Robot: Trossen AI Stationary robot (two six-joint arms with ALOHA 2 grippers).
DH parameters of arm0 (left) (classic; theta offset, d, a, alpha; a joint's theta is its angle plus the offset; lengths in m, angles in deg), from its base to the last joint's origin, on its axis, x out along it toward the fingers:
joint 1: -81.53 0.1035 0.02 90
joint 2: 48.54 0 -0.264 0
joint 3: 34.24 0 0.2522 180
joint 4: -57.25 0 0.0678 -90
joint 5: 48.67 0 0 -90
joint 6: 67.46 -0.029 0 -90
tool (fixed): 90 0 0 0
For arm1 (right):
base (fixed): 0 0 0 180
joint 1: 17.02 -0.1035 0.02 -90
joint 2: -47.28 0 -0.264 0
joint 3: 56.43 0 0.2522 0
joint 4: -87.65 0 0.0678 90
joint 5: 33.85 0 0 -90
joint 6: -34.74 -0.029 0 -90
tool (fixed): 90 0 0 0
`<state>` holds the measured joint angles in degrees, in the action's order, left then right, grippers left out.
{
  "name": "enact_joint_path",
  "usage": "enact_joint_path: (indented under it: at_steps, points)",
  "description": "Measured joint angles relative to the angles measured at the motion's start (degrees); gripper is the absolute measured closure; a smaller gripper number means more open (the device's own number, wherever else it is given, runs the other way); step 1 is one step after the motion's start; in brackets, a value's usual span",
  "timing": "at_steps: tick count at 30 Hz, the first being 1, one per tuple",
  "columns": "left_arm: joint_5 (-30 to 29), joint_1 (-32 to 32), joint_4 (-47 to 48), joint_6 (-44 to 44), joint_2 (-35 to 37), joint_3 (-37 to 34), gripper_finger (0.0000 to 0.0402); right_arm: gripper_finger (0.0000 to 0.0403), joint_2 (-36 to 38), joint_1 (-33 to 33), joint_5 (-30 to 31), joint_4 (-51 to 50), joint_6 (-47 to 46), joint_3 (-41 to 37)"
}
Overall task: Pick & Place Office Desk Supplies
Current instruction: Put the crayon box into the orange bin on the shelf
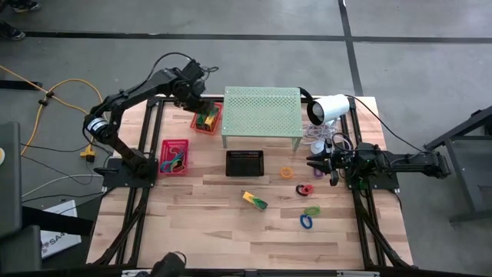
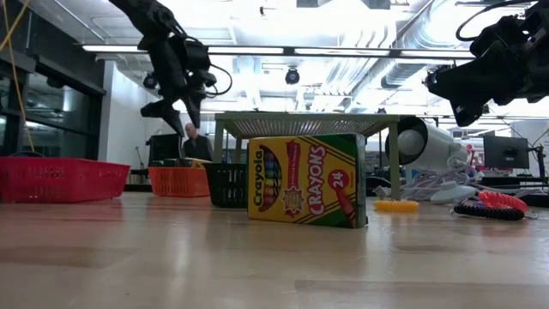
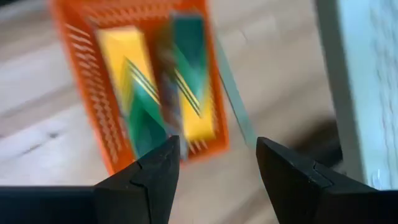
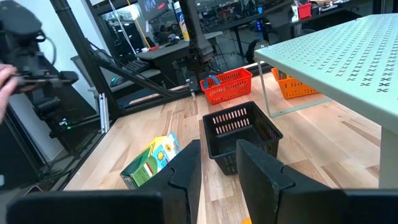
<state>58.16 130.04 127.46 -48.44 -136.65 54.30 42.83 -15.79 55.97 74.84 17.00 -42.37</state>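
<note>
The perforated shelf (image 1: 261,108) stands at the back middle of the worktop (image 1: 215,231). Just left of it sits a basket (image 1: 206,119) holding crayon boxes (image 3: 155,93). Farther left and nearer the front is a second basket (image 1: 174,156). A third basket (image 1: 244,163) sits just before the shelf. One crayon box (image 1: 254,200) lies alone before that. Coiled loops (image 1: 307,221) lie to its right. A lamp-like device (image 1: 327,108) lies right of the shelf.

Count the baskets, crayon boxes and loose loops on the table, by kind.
Baskets: 3 (orange, red, black)
Crayon boxes: 3 (two in the orange basket, one on the table)
Loose loops: 6 (orange, purple, red, black, green, blue)
Total: 12
</note>
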Motion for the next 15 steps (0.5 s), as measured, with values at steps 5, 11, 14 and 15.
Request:
enact_joint_path:
  at_steps: [5,11,14,15]
  points:
    - [1.1,-5.4,4.4,-5.3,0.9,0.0,0.0197,0.0313,0.0,0.0,0.0,0.0,0.0,0.0]
    - [-2.7,-14.6,5.8,-4.3,4.5,0.0,0.0197,0.0313,0.0,0.0,0.0,0.0,0.0,0.0]
    - [-7.5,-20.0,6.1,-1.1,6.8,0.0,0.0197,0.0313,0.0,0.0,0.0,0.0,0.0,0.0]
    - [-8.9,-21.9,6.2,0.0,7.5,0.0,0.0197,0.0313,0.0,0.0,0.0,0.0,0.0,0.0]
